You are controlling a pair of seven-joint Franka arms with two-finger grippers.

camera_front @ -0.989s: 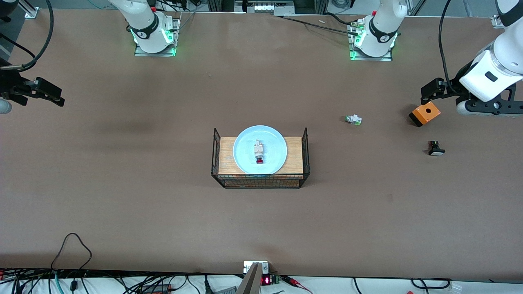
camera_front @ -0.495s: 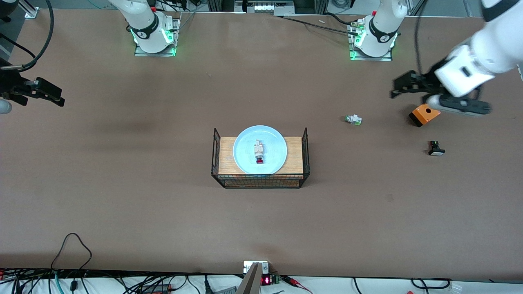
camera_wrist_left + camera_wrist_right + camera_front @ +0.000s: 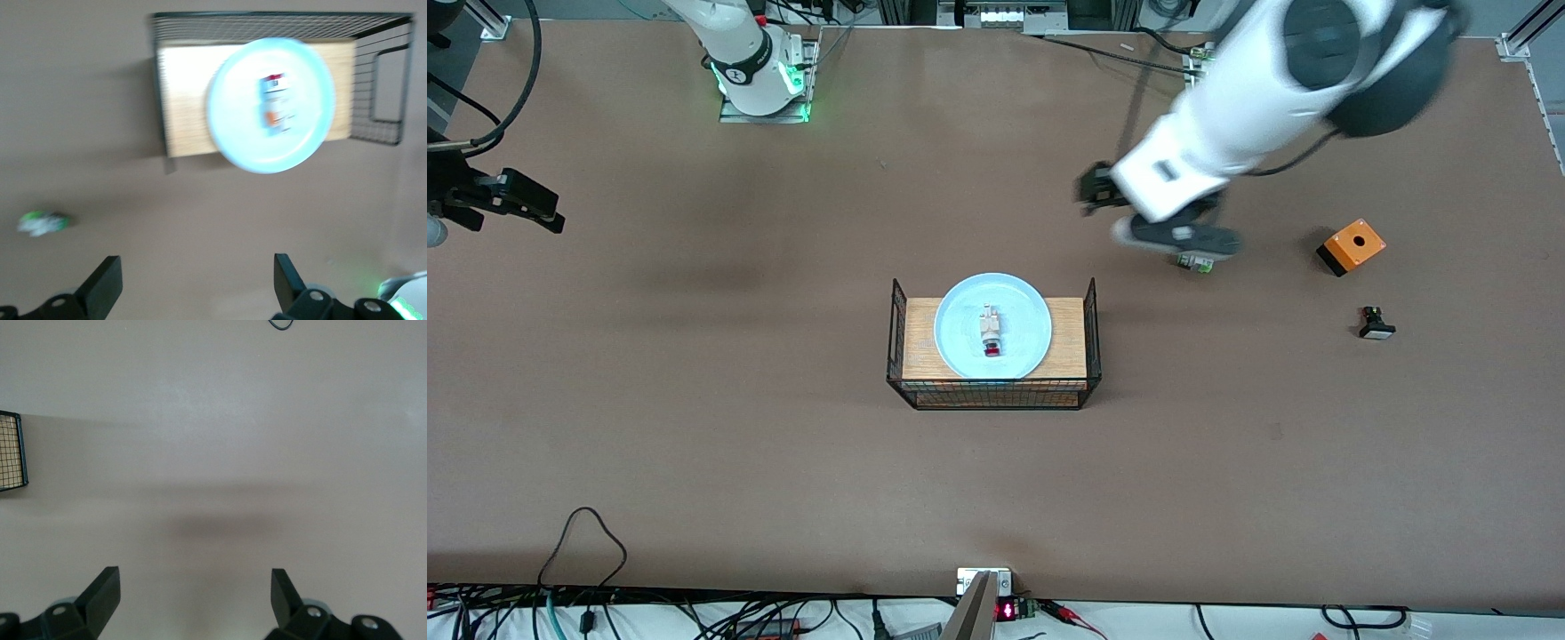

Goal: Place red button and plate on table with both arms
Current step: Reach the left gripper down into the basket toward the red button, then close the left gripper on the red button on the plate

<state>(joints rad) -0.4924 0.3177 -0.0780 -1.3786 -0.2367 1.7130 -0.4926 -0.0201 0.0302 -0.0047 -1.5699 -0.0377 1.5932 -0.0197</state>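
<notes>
The pale-blue plate (image 3: 992, 325) rests on the wooden top of the black wire basket (image 3: 991, 393) at the table's middle. The red button (image 3: 991, 333) lies in the plate, red cap toward the front camera. Both also show in the left wrist view: the plate (image 3: 233, 127) and the button (image 3: 276, 105). My left gripper (image 3: 1094, 192) is open and empty, up in the air over the table between its base and the basket. My right gripper (image 3: 534, 212) is open and empty, waiting over the right arm's end of the table (image 3: 694, 444).
A green-tipped part (image 3: 1196, 261) lies partly under the left arm; it also shows in the left wrist view (image 3: 43, 223). An orange box (image 3: 1352, 246) and a black part with white cap (image 3: 1376, 324) lie toward the left arm's end. A corner of the basket (image 3: 11, 452) shows in the right wrist view.
My left arm has swung from the table's end by the orange box toward the middle, now near the basket. The right arm has not moved. Plate and button are unmoved.
</notes>
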